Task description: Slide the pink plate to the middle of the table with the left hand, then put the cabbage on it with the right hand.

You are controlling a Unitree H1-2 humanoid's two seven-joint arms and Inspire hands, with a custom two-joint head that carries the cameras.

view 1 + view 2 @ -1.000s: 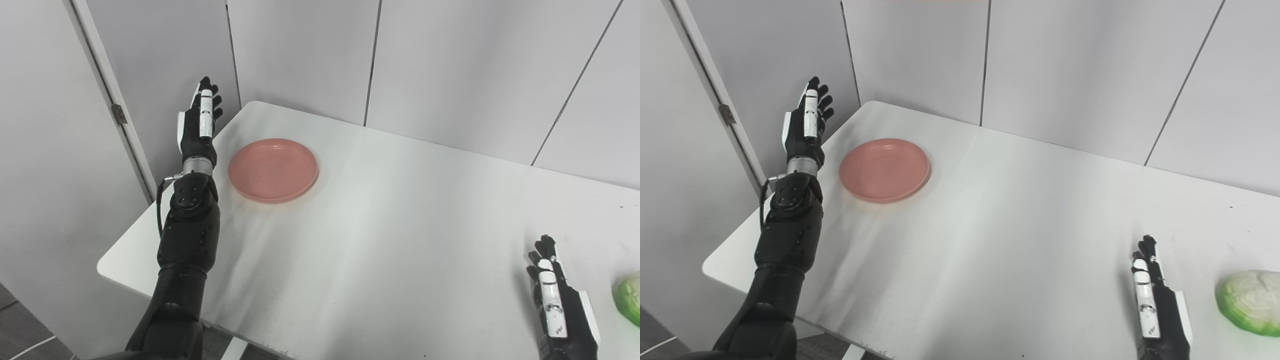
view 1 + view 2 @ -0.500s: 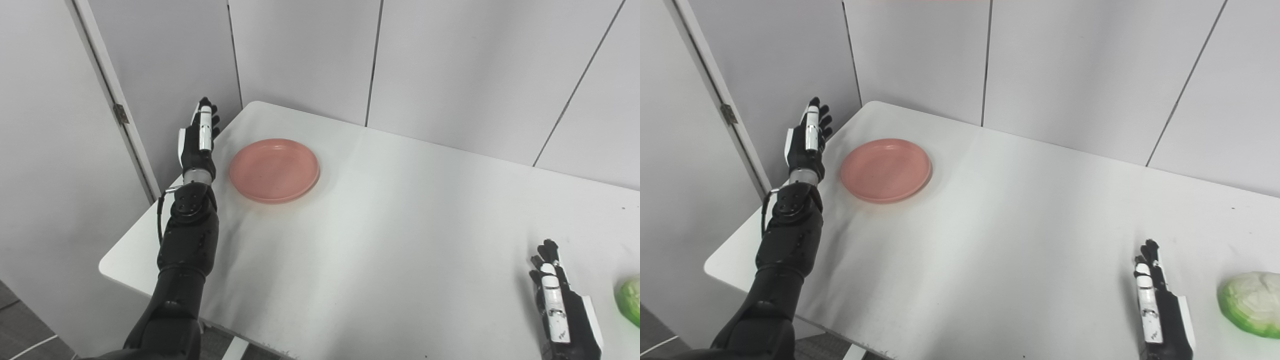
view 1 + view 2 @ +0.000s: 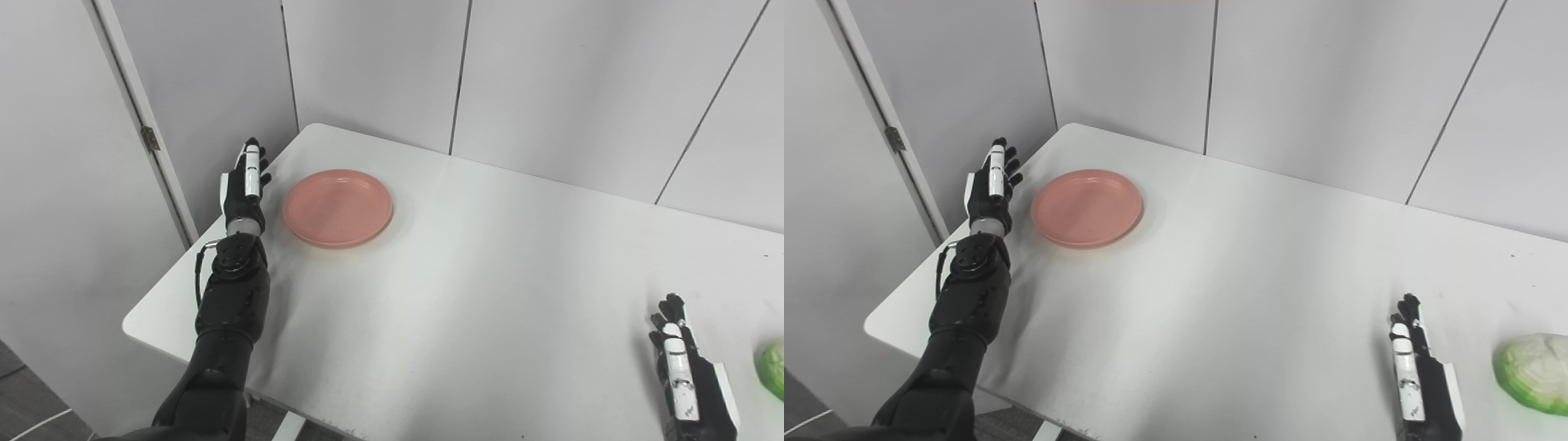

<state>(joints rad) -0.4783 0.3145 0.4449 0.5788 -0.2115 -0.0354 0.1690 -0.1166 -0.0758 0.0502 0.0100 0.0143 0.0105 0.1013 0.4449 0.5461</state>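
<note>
1. Left hand (image 3: 244,187): positioned at the far left edge of the tabletop (image 3: 465,294), just beside the left rim of the pink plate (image 3: 337,208). The fingers (image 3: 251,165) are extended, slightly apart, and hold nothing. Contact with the plate rim is not confirmed; a narrow gap appears between them.
2. Pink plate: rests flat on the tabletop near the far left corner, well apart from the middle. It carries nothing.
3. Key relation: the plate lies directly to the right of the left hand, on the palm side. The middle of the tabletop lies further right and nearer the robot. A push from the present side therefore drives the plate toward the target. The plate is round, so no long axis applies.
4. Right hand (image 3: 1421,376): rests low at the near right of the tabletop, fingers straight and empty, not in use.
5. Cabbage (image 3: 1531,370): lies on the tabletop just to the right of the right hand, apart from it. The right hand is clearly the nearer one.
6. Assessed status: the slide is not yet done; the next move calls for contact on the left rim, then a steady push.
</note>
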